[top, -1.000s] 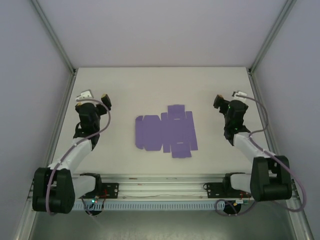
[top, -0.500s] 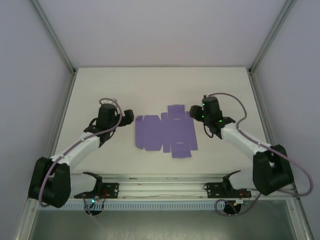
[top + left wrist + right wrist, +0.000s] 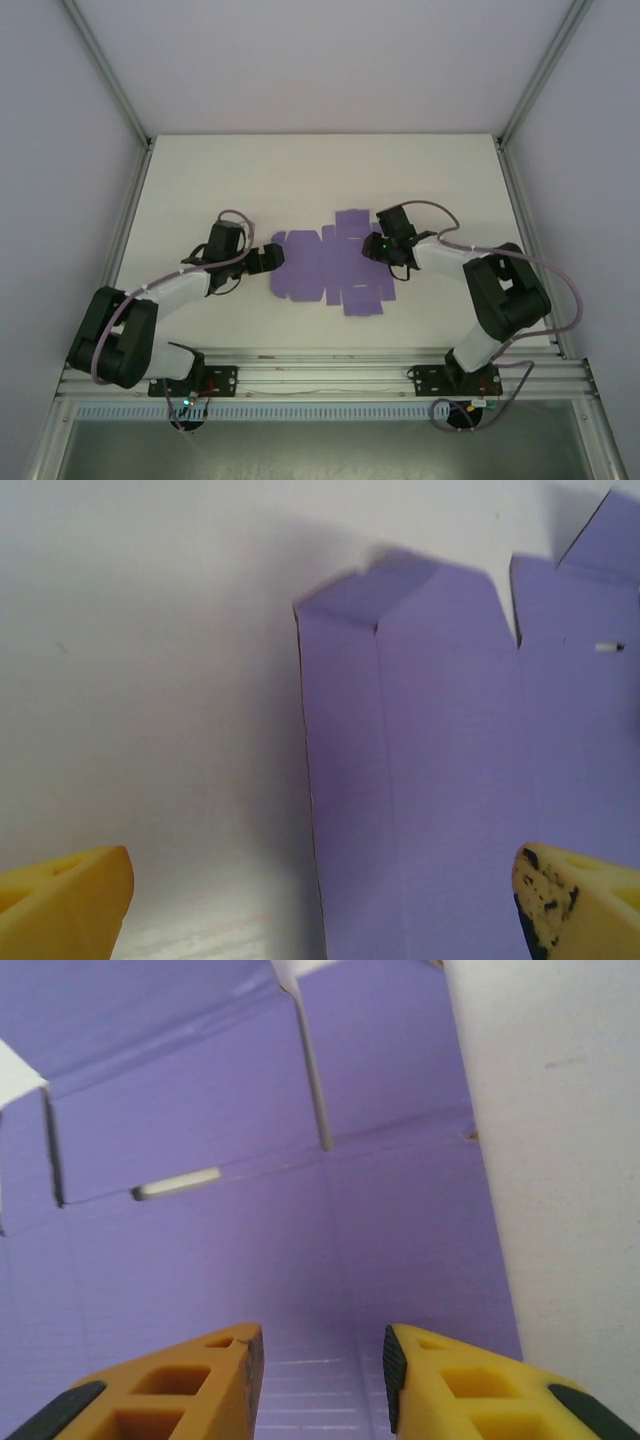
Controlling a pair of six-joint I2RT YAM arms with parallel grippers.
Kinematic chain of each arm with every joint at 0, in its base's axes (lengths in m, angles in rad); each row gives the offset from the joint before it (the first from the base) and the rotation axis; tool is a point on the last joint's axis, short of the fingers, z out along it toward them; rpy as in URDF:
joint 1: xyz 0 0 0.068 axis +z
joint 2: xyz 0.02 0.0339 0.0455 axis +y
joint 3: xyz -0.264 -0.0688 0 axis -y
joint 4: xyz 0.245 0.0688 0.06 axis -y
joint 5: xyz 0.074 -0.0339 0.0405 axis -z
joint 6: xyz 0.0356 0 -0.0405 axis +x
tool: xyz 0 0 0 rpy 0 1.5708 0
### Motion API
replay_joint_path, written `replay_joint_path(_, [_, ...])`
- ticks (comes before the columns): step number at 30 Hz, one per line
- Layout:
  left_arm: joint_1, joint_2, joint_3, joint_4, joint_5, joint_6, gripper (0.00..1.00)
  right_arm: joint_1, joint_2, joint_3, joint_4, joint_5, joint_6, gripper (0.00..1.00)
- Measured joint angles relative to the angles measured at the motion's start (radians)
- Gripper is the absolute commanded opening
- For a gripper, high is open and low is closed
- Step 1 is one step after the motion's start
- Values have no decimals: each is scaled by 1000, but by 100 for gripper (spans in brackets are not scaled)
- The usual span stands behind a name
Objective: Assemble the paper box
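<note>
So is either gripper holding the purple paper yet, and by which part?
Nothing is held: left gripper is open and right gripper is partly closed over the flat paper box's opposite edges.

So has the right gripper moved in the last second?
Yes. The right gripper has swung left, away from the right edge of the table, and is now over the right side of the flat paper box.
</note>
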Motion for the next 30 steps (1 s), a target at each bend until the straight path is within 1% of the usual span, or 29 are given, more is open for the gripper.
replay_joint_path(4, [-6, 60, -6, 71, 91, -17, 87, -2, 13, -5, 35, -4, 21, 37])
replay_joint_path(8, [-6, 89, -16, 188, 187, -43, 79, -2, 25, -6, 71, -11, 34, 37])
replay_joint_path(10, [-6, 95, -21, 232, 211, -55, 72, -2, 25, -15, 86, -11, 41, 37])
replay_joint_path(11, [-6, 98, -21, 248, 219, -58, 71, -2, 25, -19, 93, -11, 43, 37])
replay_joint_path(13, [-6, 100, -21, 278, 235, -67, 62, -2, 20, -29, 111, -11, 45, 37])
replay_joint_path(19, [-6, 138, -1, 316, 244, -75, 48, -2, 16, -46, 150, -20, 52, 37])
replay_joint_path(22, [-6, 186, 19, 316, 242, -77, 28, -2, 16, -46, 159, -29, 56, 37])
replay_joint_path(23, [-6, 198, 24, 317, 241, -73, 26, -2, 16, -46, 161, -31, 60, 38])
replay_joint_path(24, [-6, 210, 30, 315, 241, -69, 22, -2, 16, -46, 162, -32, 60, 39])
replay_joint_path(25, [-6, 219, 35, 315, 240, -67, 16, -6, 16, -46, 162, -35, 64, 40])
replay_joint_path(26, [-6, 224, 41, 315, 237, -64, 12, -10, 16, -46, 163, -39, 69, 43])
replay_joint_path(27, [-6, 227, 47, 312, 236, -67, 3, -21, 16, -46, 163, -51, 80, 47])
replay_joint_path(28, [-6, 226, 55, 310, 237, -73, 0, -33, 12, -46, 163, -68, 85, 48])
replay_joint_path(29, [-6, 225, 68, 311, 237, -76, 0, -45, 6, -46, 161, -82, 89, 52])
replay_joint_path(30, [-9, 222, 79, 313, 240, -74, 0, -63, -9, -46, 158, -97, 90, 58])
